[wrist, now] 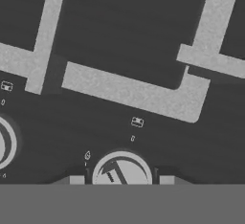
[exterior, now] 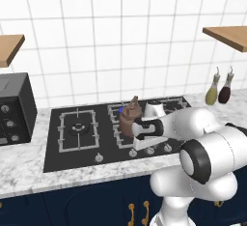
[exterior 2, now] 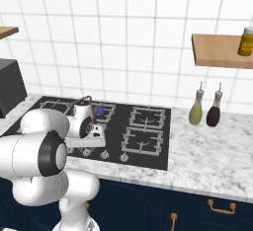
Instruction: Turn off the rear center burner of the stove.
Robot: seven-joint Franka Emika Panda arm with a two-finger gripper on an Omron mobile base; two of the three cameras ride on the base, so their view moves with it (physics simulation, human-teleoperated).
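Judging by its look, the knob [wrist: 121, 171] under our claw [wrist: 121, 180] is a small, rigid silver disc with a raised bar across its face, likely smooth and slippery, so we would pinch it by that bar or squarely across the rim and twist. It sits in the front row of the stove [exterior: 72, 152], a flat black glass cooktop with grey grates set in the marble bench [exterior: 29, 176]. The rear center burner [exterior 2: 100, 110] shows a small blue flame beside the brown kettle [exterior: 129, 116], and our claw's fingertips [wrist: 76, 180] stand apart, one either side of the knob, gripping nothing.
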